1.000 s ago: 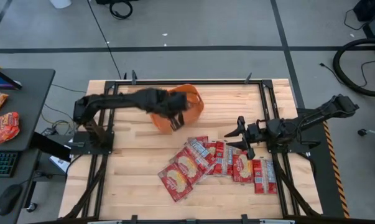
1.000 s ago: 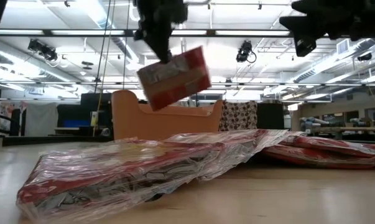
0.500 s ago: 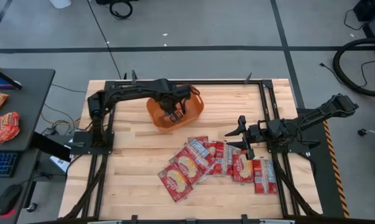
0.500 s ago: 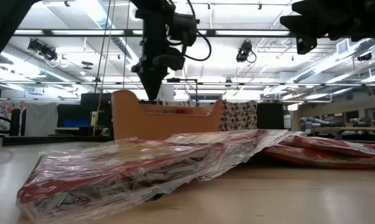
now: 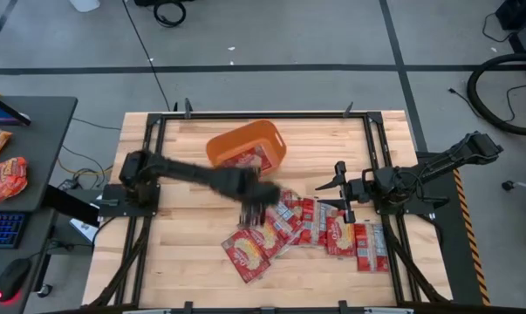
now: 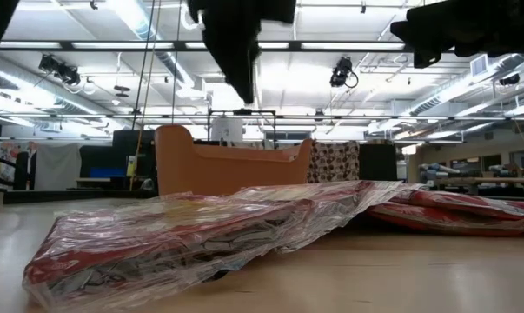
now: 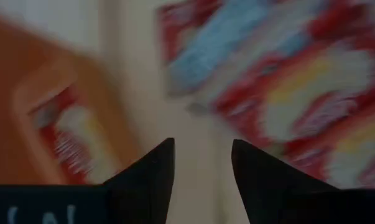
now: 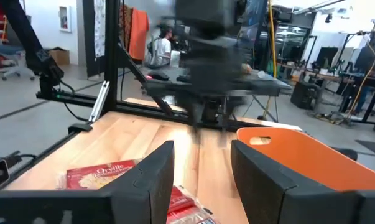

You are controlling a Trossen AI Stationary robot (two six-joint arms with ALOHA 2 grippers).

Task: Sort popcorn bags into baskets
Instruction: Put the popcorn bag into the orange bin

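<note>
Left gripper (image 5: 261, 197) is out over the near edge of the pile now, its jaws apart with nothing between them, the wrist view showing bare desk (image 5: 184, 235) in the gap and a blurred red packet just beyond one finger; a sensible place to be if the next bag is the aim, since the closest packets lie right beneath it. The popcorn bags (image 5: 310, 228) are spread in an overlapping fan across the front half of the desk, several lying on one another, so a clean pick probably means taking a top or edge packet rather than a buried one. The orange basket (image 5: 276, 142) sits toward the back of the desk, just behind the pile, with at least 1 red packet (image 5: 245, 160) lying flat inside it, open side up and within the left arm's reach. Right gripper (image 5: 342, 189) waits at the right side of the pile, held above the desk, its jaws spread and holding nothing; from its wrist view the basket's rim and 1 labelled packet show ahead
</note>
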